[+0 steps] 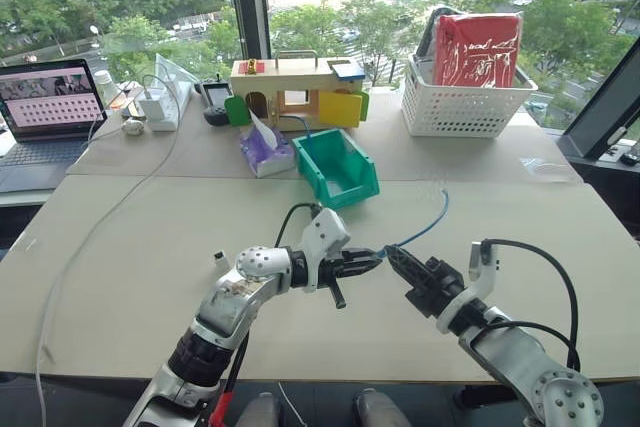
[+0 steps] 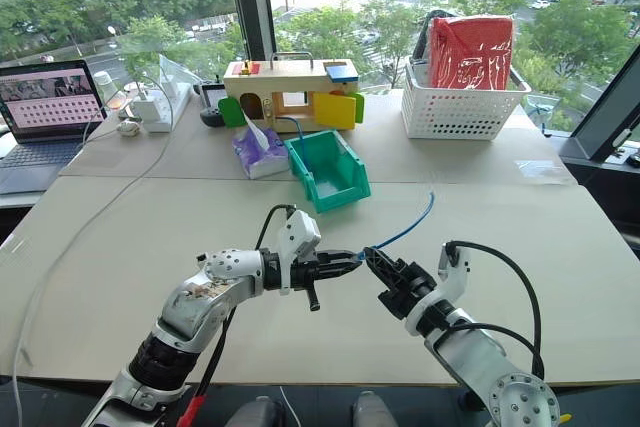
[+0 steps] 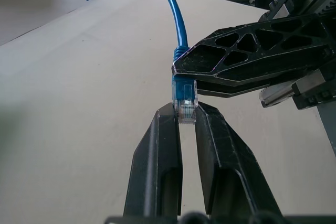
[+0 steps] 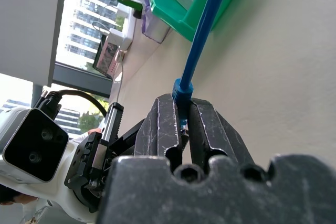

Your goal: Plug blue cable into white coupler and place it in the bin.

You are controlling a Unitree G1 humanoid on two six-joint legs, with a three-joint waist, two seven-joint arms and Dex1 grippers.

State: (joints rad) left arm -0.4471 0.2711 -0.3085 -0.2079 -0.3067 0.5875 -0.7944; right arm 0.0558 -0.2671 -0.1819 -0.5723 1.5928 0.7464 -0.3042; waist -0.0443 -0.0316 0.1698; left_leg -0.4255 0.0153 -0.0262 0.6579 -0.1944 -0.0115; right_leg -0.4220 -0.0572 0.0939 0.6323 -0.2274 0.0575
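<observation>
Both hands pinch the blue cable (image 3: 181, 85) at one plug end above the desk (image 1: 150, 247): left hand (image 1: 372, 260) on the clear plug, right hand (image 1: 393, 256) just behind it. Bin (image 1: 335, 169) at 12 o'clock.

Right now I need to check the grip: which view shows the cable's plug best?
The left wrist view: the clear plug sits between both hands' fingers. The right wrist view hides it behind fingers; the eye views show it tiny.
</observation>
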